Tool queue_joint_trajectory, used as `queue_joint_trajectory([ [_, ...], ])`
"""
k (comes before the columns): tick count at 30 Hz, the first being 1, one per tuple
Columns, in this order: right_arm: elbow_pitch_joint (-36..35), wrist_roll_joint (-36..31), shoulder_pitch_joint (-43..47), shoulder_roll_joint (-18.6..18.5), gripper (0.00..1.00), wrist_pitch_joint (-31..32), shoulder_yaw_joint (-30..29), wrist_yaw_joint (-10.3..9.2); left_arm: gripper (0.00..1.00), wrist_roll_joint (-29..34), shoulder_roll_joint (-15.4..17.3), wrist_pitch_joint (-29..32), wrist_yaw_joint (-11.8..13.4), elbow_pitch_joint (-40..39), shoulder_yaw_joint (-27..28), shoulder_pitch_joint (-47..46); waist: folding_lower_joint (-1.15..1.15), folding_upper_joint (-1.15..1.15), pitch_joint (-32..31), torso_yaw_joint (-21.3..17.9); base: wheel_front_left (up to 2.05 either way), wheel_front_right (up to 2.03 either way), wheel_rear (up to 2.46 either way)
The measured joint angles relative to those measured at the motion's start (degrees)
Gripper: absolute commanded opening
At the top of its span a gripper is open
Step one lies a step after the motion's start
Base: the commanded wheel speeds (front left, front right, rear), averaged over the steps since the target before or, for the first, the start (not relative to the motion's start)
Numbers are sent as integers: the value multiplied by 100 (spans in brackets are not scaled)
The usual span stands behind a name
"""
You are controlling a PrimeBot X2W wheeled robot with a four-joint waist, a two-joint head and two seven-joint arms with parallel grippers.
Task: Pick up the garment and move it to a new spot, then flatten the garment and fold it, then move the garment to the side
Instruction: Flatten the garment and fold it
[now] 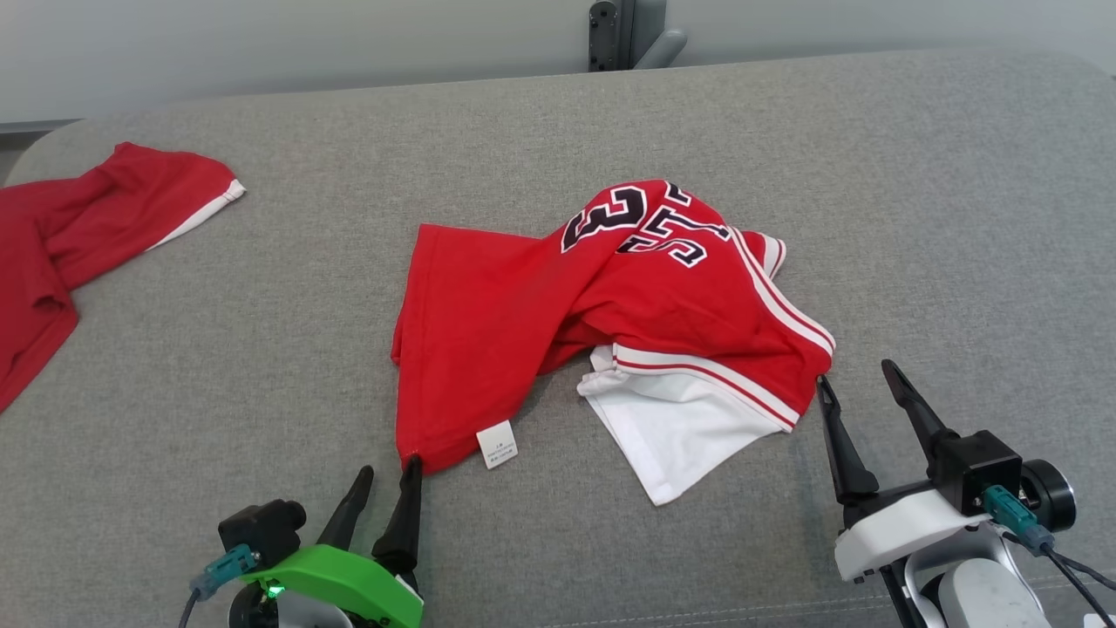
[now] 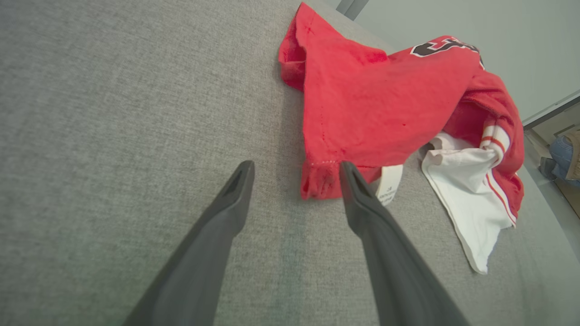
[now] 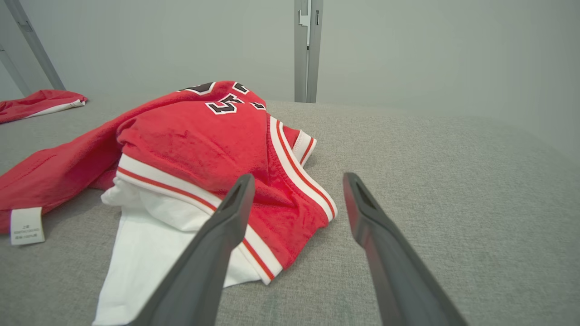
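**Bench** (image 1: 915, 218): grey, fabric-covered, carrying all items below.

**Red basketball jersey** (image 1: 540, 296): numbered 33, white-striped trim, white inner panel exposed. Crumpled mid-bench, twisted over itself, not yet flat.

**Second red garment** (image 1: 78, 227): far left, well apart from the jersey. Best left alone.

**Right tool** (image 1: 854, 373): fingers spread, nothing held, one fingertip at the striped hem corner.

**Left tool** (image 1: 390, 466): fingers parted, nothing held, red hem corner between them against one finger.

**Care label** (image 1: 497, 444): white, just beside that corner.

**Handling, as judged:** seat each corner deep between the fingers, pinch both together, lift level, draw apart to untwist.
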Motion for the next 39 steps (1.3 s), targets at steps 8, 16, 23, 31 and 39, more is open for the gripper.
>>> queue_joint_trajectory([
  [8,-257,-122,7,-27,100,0,-142,0,100,671,-90,0,-7,-423,817,240,0,0,-77,38,0,0,0],
  [16,-657,-260,188,-63,100,0,-411,0,100,1775,-349,0,-8,-1267,1528,515,0,0,-206,225,0,0,0],
  [23,-802,-367,282,-54,100,0,-508,0,100,2407,-453,0,-8,-1842,2117,703,0,0,-460,332,0,0,0],
  [31,-682,-524,431,21,100,0,-511,0,100,2806,-398,0,-8,-2068,2548,1082,0,0,-805,263,0,0,0],
  [39,-368,-569,593,115,100,1,-499,0,100,2902,-286,0,-8,-2096,2522,1220,0,0,-983,73,0,0,0],
])
